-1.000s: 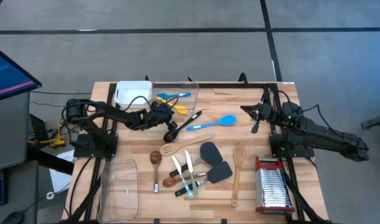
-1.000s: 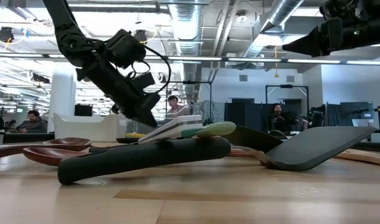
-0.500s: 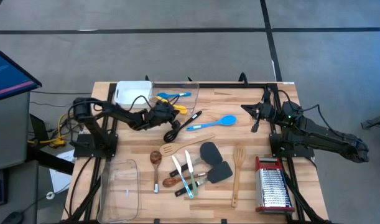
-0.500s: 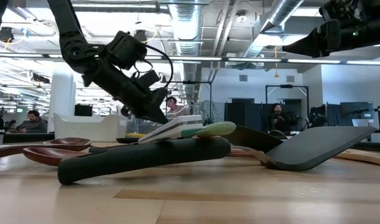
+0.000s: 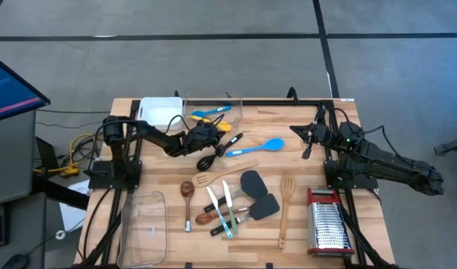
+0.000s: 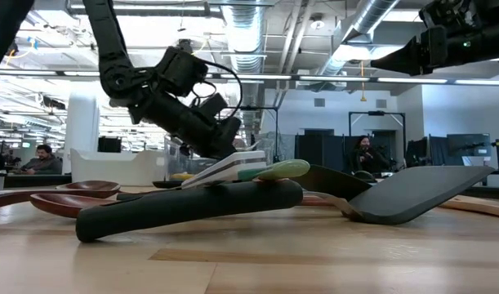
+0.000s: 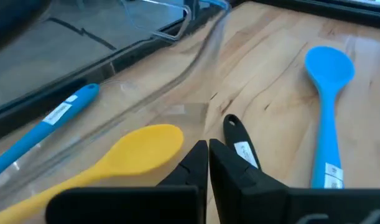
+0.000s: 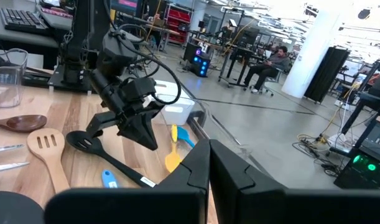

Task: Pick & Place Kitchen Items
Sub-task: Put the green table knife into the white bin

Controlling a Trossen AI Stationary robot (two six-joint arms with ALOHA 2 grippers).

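My left pincer (image 5: 214,139), fingers pressed together and empty, hovers over the black slotted spoon (image 5: 219,150) lying on the table (image 5: 303,168) beside the blue spoon (image 5: 255,147). I should spread the fingers, straddle its handle, then lower squarely.

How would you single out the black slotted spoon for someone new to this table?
Start at the clear tub on the table's far edge. Just nearer lies the black slotted spoon, under the shut left gripper. It's the black utensil beside a blue spoon.
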